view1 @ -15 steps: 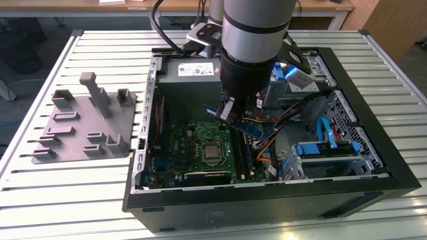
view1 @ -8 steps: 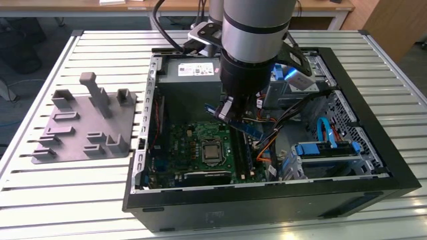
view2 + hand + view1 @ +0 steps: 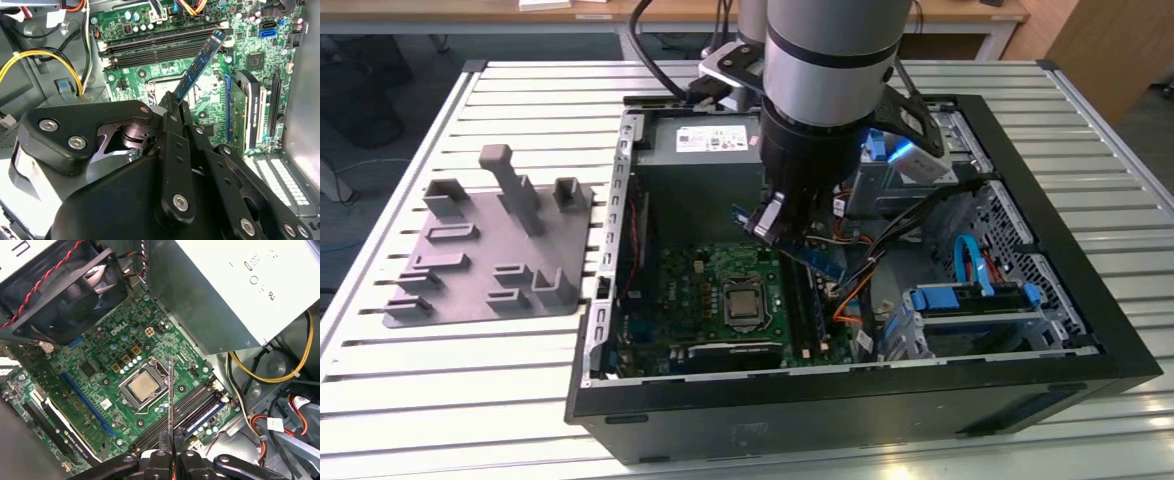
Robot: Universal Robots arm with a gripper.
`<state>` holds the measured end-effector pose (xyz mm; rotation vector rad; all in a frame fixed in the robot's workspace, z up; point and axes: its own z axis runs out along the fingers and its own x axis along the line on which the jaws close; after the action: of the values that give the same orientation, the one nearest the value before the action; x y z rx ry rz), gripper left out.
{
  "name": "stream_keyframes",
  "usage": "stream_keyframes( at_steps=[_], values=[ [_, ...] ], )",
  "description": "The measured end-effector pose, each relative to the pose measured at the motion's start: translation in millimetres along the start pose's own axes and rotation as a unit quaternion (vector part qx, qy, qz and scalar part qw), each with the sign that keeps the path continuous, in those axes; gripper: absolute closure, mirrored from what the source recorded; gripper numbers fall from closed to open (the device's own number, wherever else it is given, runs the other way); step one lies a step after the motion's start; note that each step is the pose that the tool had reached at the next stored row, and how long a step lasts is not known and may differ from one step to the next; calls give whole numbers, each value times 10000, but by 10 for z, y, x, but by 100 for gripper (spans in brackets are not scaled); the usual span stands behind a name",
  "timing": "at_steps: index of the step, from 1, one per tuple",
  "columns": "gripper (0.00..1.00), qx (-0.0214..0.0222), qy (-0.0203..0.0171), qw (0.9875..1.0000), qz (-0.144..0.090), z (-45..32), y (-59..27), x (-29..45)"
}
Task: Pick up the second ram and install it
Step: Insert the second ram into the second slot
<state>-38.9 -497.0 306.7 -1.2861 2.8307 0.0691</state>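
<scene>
The second ram point(image 3: 817, 260) is in the gripper point(image 3: 767, 222), which holds it in the air inside the open case point(image 3: 1067, 380), above the board point(image 3: 707, 275). In the exterior view I see the stick tilted. Its lower end reaches toward the slots point(image 3: 803, 305), which lie just at the exterior view's right of the socket point(image 3: 744, 305). In the second wrist view the ram point(image 3: 197, 67) goes out from the gripper point(image 3: 172, 103) at a slant, and its far end points to the long dark slots point(image 3: 150, 50); I cannot tell if it touches them. In the first wrist view I look at the ram point(image 3: 170, 395) from its edge, so it is only a thin line. This line stands between the socket point(image 3: 142, 385) and the slots point(image 3: 192, 405), and it is not seated in any of them. The fingers point(image 3: 161, 460) are pressed together on the middle part of the stick, one on each flat side. The grey tray point(image 3: 467, 260) lies on the table point(image 3: 400, 380), beside the case at the exterior view's left and well apart from the gripper.
</scene>
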Motion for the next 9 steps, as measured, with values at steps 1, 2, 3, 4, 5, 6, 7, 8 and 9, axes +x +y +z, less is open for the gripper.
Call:
stream_keyframes(
  at_steps=[1, 2, 3, 4, 5, 6, 7, 8, 9],
  values=[
    [86, 1, -1, 10000, 34, 0, 0, 0],
    [86, 3, -2, 10000, 71, 1, 0, 0],
    [86, 5, -3, 9999, 104, 1, 0, 0],
    [86, 6, -4, 9999, 137, 1, 0, 0],
    [86, 8, -5, 9999, 170, 2, 0, 0],
    [86, 9, -6, 9998, 204, 2, 0, 0],
    [86, 11, -7, 9997, 236, 2, 0, 0],
    [86, 13, -7, 9996, 267, 2, 0, 0],
    [86, 14, -8, 9996, 297, 3, 0, 0]
  ],
)
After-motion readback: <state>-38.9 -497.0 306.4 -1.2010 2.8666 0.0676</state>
